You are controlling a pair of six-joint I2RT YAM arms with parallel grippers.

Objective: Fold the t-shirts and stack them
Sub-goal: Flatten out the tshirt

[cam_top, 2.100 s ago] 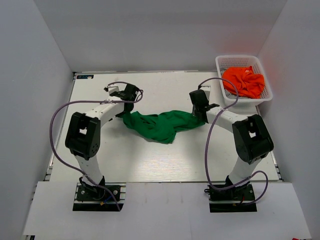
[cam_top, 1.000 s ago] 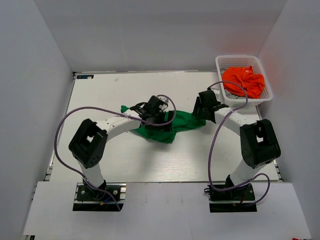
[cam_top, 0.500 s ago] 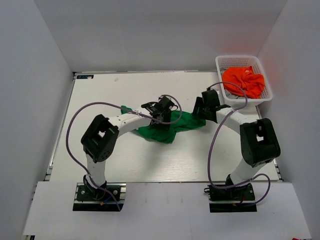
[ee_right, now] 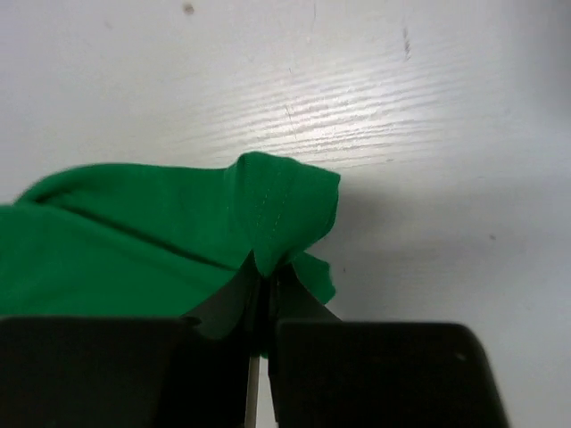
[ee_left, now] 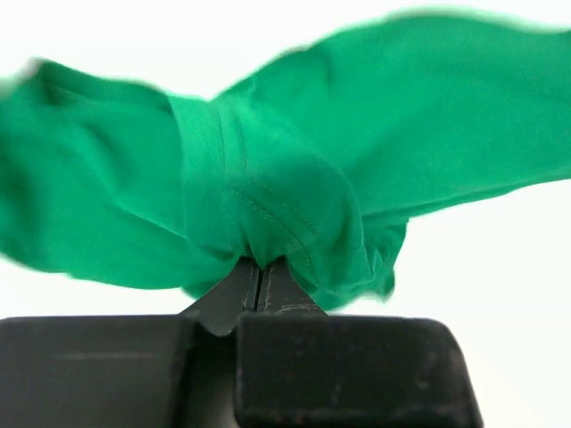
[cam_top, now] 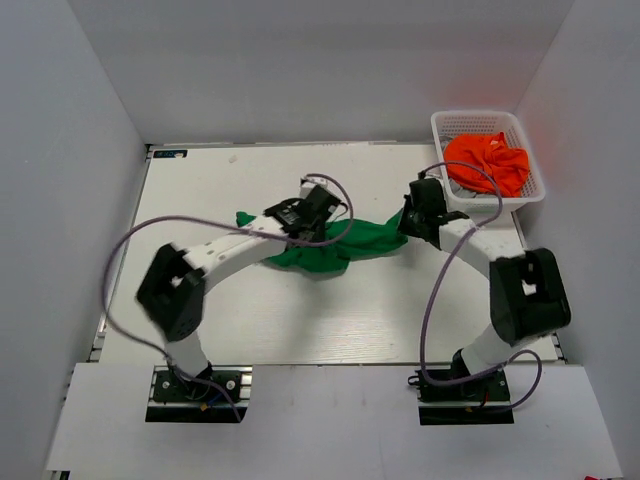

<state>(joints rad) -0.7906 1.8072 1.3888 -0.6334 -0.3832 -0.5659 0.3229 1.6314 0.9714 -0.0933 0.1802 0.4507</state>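
A crumpled green t-shirt [cam_top: 330,248] lies across the middle of the table. My left gripper [cam_top: 312,222] is shut on a bunched, stitched fold of the green t-shirt [ee_left: 285,192] near its middle. At the cloth's right end, my right gripper [cam_top: 408,228] is shut on a hemmed corner of the green t-shirt [ee_right: 268,214]. In both wrist views the jaws stand pressed together with green cloth pinched between them. An orange t-shirt [cam_top: 488,162] sits bunched in the white basket [cam_top: 444,128] at the back right.
The white table [cam_top: 300,310] has a raised rim along its left edge [cam_top: 145,200]. White walls enclose the table at the back and both sides. Purple cables loop from each arm above the table.
Both grippers have closed onto the green t-shirt. The left arm has moved to the right, closer to the right gripper.
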